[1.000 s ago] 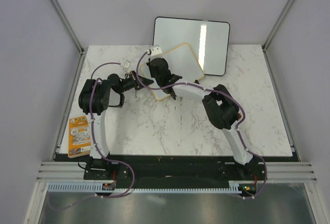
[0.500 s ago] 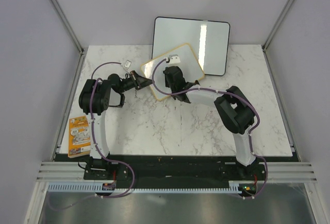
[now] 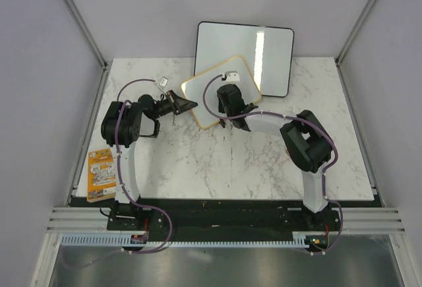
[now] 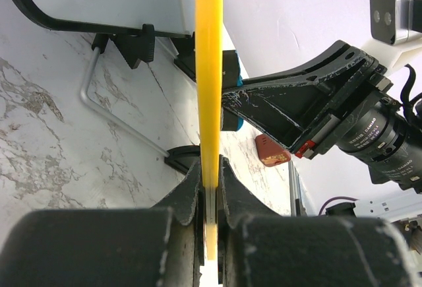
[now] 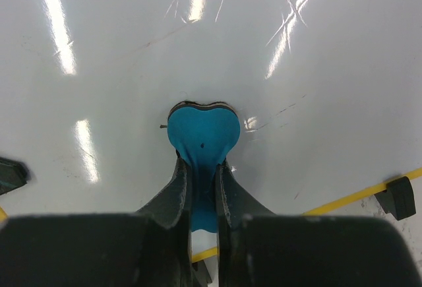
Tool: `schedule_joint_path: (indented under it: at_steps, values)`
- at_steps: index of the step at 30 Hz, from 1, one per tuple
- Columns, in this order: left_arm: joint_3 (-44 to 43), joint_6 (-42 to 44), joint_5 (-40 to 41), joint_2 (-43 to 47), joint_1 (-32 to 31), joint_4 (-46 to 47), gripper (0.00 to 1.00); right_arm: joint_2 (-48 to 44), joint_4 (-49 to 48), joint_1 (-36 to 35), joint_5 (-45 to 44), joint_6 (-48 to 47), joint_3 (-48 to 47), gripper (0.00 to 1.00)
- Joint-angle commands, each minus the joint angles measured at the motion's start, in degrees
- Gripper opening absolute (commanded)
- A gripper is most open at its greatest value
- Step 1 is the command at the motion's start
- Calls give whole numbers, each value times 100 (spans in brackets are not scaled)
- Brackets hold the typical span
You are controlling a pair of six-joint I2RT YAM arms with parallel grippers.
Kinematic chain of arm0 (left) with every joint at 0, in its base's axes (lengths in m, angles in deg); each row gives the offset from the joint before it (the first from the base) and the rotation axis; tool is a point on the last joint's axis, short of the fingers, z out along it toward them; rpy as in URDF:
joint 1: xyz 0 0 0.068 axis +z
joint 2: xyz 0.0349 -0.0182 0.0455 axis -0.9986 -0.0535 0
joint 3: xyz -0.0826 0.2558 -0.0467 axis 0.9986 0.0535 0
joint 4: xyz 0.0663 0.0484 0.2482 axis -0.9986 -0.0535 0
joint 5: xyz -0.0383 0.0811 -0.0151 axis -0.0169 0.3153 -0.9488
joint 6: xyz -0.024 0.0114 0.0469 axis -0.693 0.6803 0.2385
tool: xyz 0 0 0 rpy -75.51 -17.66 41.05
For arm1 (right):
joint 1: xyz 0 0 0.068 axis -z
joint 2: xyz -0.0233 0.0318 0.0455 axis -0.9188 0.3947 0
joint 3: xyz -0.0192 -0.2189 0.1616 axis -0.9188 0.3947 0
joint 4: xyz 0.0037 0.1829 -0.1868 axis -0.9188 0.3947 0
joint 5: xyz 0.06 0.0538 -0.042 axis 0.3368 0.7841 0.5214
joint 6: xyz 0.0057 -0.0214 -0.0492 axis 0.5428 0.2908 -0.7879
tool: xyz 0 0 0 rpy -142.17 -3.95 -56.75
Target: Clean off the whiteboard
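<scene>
Whiteboard (image 3: 206, 90) located at upper centre of the overhead view, on the far part of the marble tabletop (image 3: 217, 161); it sits turned diagonally, and its upper right corner overlaps the lower left corner of the larger black-framed board (image 3: 245, 53) propped behind it.

Left gripper (image 3: 190, 105) clenched on the whiteboard's left edge; the left wrist view shows the yellow frame edge-on, running up the middle of the frame and pinched tight between both fingers.

Right gripper (image 5: 203, 191) grasping a blue eraser (image 5: 203, 132), heart-shaped in outline, both fingers closed on its lower part; the eraser's face is pressed against the white surface at centre frame. In the overhead view this gripper sits over the lower middle of the whiteboard.

Surface around the eraser: glossy, with light reflections and a few faint thin streaks; yellow frame and one black foot (image 5: 395, 198) visible at lower right.

Orange packet (image 3: 100, 175) lies at the lower left tabletop edge, well apart from the whiteboard.
</scene>
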Motion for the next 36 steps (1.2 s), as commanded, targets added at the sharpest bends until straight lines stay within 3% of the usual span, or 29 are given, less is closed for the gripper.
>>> schedule_joint_path:
  at_steps: [1,25,36]
  values:
    - [28,120,-460,-110,-113,1706,2,657,1705,203,137,-105,363,0]
    - [-87,32,-521,-171,-114,1715,2,403,2795,238,850,-87,996,0]
    - [-183,68,-644,-171,-184,1706,2,-703,3138,177,1105,-105,1655,0]
